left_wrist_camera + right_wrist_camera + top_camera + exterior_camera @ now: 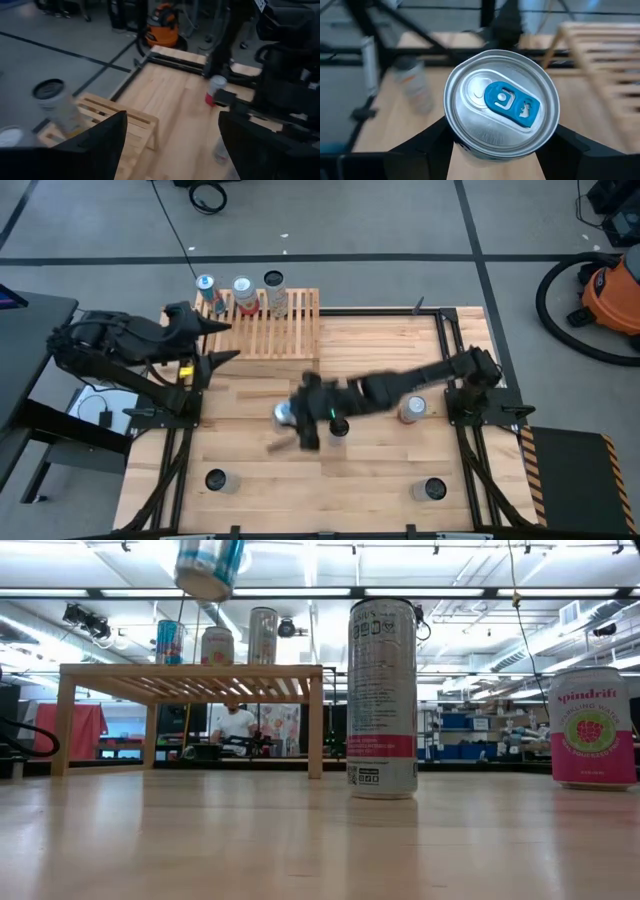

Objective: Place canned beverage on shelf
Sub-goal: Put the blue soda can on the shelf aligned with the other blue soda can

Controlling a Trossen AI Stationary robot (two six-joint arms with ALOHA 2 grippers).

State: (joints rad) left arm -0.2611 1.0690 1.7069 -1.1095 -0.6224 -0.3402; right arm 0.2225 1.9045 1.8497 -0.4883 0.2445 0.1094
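The right gripper (497,150) hangs over the middle of the tabletop (380,350), in front of the shelf (290,335) and well clear of it. Its fingers (427,145) are clamped on either side of a can (501,103) with a silver lid and a blue tab. In the high view the can (284,414) shows just at the gripper's tip; in the low view its bottom end (208,565) hangs tilted in the air, higher than the shelf top, with nothing under it but bare wood.

The shelf (190,678) stands at the tabletop's far left corner and carries three cans along its back edge: a blue-topped can (206,284), a red can (243,294) and a dark-topped can (274,288). The slats nearer the front are bare.

The left gripper (215,345) waits beside the shelf's left end, its fingers (102,137) spread wide apart with nothing between them.

Other cans stand on the tabletop away from the shelf: a tall grey can (382,698) close under the right arm, a pink can (593,727) near the right arm's base, and one can (216,479) and another (434,490) by the near edge.
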